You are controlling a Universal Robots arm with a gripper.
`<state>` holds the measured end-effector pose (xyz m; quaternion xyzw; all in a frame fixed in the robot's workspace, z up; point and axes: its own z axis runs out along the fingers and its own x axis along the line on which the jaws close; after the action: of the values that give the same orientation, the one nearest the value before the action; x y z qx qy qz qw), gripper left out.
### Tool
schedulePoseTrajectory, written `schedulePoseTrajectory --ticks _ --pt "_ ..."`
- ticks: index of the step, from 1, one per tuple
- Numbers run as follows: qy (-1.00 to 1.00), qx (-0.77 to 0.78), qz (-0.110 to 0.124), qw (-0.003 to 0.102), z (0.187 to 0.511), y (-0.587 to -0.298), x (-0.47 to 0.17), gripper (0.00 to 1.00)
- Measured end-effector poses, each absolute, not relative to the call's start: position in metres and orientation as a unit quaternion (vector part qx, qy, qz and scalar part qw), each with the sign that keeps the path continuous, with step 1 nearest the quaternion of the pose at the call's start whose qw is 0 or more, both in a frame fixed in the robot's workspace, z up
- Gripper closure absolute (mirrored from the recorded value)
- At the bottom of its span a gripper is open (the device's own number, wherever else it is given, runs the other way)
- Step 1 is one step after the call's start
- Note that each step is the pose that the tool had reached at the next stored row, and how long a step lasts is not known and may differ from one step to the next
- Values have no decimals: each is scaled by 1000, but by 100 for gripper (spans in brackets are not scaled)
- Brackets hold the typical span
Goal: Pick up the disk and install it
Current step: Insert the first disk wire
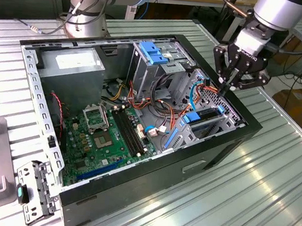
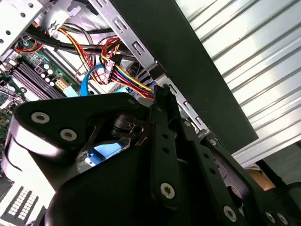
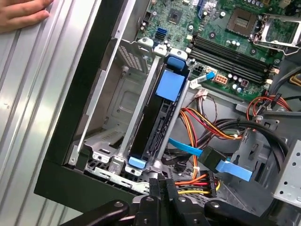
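Note:
The disk point(image 1: 201, 119) stands on edge in the metal drive cage at the corner of the open computer case, on the exterior view's right. Its bright blue bracket point(image 3: 170, 86) faces up between the cage rails in the first wrist view. My gripper point(image 1: 224, 89) hangs just above the case's rim beside that cage, fingers nearly shut, most likely with something thin between them. In both wrist views the nearly shut fingertips point(image 3: 162, 185) point(image 2: 162, 92) sit close to a bundle of red, yellow and black wires point(image 3: 200, 181).
A person's hand point(image 3: 19, 13) rests on the ribbed table beside the case. Inside are the motherboard point(image 1: 109, 135), a grey power-supply box point(image 1: 72, 62) and a second cage with a blue latch point(image 1: 153, 52). A loose bracket point(image 1: 34, 189) and another arm's base point(image 1: 89, 11) stand outside.

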<state>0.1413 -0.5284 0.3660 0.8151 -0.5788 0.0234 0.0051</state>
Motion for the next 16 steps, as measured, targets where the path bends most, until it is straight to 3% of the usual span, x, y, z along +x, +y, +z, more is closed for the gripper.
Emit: schedulePoseTrajectory --ticks 16 --pt "-684 729 22 8 364 -528 132 83"
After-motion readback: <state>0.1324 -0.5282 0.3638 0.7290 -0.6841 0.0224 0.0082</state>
